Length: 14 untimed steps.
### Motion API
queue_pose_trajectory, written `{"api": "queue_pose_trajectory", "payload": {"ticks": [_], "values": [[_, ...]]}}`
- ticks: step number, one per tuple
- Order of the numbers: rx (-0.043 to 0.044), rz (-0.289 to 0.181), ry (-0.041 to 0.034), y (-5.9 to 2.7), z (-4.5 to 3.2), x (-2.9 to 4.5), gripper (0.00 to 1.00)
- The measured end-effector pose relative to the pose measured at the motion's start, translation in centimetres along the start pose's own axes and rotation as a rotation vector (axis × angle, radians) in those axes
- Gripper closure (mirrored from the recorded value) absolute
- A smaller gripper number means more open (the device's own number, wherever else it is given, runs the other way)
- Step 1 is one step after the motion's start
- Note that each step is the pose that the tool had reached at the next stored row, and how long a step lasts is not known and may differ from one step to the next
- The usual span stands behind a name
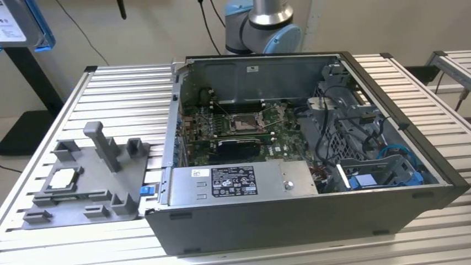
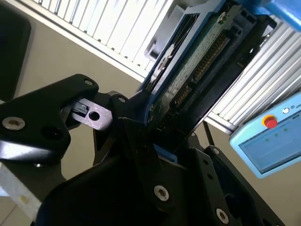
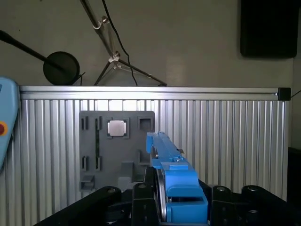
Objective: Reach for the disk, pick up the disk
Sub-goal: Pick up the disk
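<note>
The disk (image 3: 170, 165) is held edge-on in my gripper (image 3: 165, 194), its bright blue bracket standing out between the black fingers (image 3: 142, 203). In the second wrist view the disk (image 2: 197, 61) shows its green circuit board and connector pins inside the blue frame, and the gripper (image 2: 155, 134) is shut on its lower end. The disk hangs in the air over the slatted aluminium table (image 3: 225, 136), clear of its surface.
A grey fixture plate (image 3: 117, 150) carrying a small silver square chip (image 3: 116, 127) lies on the table beyond the disk. The open computer case (image 1: 294, 138) has a blue bay (image 1: 364, 181) at its front corner, with the fixture plate (image 1: 88, 182) to the exterior view's left. A pendant (image 2: 268, 141) sits by the table edge.
</note>
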State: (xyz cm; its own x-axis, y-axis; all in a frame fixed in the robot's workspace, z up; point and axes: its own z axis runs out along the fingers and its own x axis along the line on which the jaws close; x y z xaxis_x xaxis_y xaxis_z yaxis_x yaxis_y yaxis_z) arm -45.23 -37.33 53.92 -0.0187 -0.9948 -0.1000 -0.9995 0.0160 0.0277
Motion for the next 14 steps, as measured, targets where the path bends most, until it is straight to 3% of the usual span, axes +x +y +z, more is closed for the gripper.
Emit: {"api": "queue_pose_trajectory", "payload": {"ticks": [6, 14], "values": [[0.0000, 0.000, -0.0001, -0.41, -0.02, -0.01, 1.00], [-0.0013, 0.000, 0.0000, -2.60, -0.08, -0.05, 1.00]]}}
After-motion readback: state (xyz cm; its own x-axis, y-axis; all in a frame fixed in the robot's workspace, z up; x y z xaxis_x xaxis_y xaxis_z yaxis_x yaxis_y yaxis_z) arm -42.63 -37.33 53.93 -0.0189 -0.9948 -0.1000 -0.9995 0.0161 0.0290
